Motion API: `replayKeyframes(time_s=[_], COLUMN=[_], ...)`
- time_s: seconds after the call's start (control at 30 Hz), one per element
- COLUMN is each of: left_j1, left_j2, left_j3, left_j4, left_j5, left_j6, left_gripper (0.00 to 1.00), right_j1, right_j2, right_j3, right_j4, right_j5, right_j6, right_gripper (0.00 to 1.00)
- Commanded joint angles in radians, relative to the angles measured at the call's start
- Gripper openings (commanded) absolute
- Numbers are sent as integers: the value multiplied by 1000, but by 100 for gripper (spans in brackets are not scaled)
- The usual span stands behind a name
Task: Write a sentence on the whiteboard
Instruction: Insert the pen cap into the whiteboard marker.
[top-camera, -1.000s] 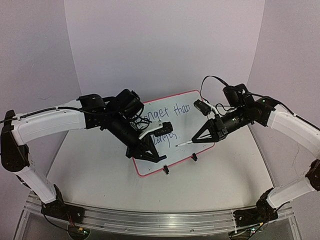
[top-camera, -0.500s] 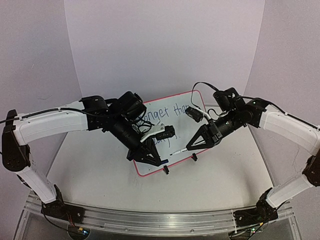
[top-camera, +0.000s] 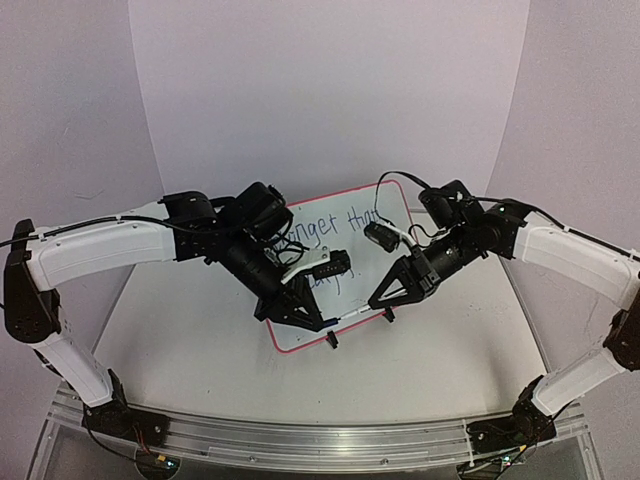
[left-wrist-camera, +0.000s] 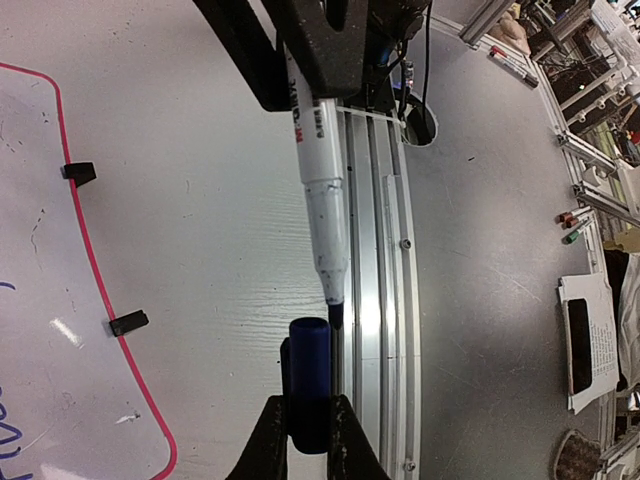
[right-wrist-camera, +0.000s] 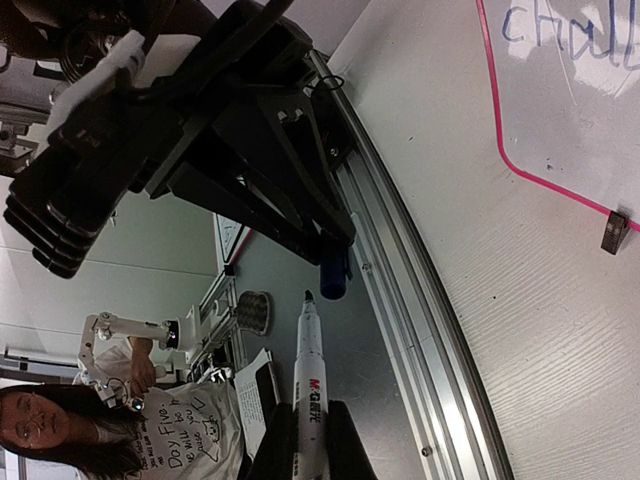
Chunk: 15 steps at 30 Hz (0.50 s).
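Whiteboard (top-camera: 300, 338): lying flat and skewed, showing a white face, rounded corners and a red-pink rim, carrying two black clips (top-camera: 333, 340) on the near edge. Sentence (top-camera: 335, 225): running in blue marker across two lines, upper line showing "onger than", lower line starting "chall", both partly hidden.

White whiteboard (top-camera: 298, 338), pink rim (left-wrist-camera: 95, 260), blue sentence (top-camera: 330, 228)

We note soft, even, bright light — small glare spots on the whiteboard (left-wrist-camera: 40, 230) left of the left gripper (left-wrist-camera: 308, 430); lines to its right look bowed.
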Motion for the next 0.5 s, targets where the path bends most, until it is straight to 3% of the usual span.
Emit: replayKeyframes(time_s=[0.0,0.47], left_j1=[-4,-4], left_j2=[-14,-24], left_j3=[36,14], left_j4=[37,38], left_j5=[13,16], left_j6=[-3,-7], left_gripper=[0,0], right_j1=[8,8], right_j2=[5,-28], right_j3=[-10,3], right_j4=[3,3], right_j5=[5,43], right_j6=[-6,-9], right_gripper=[0,0])
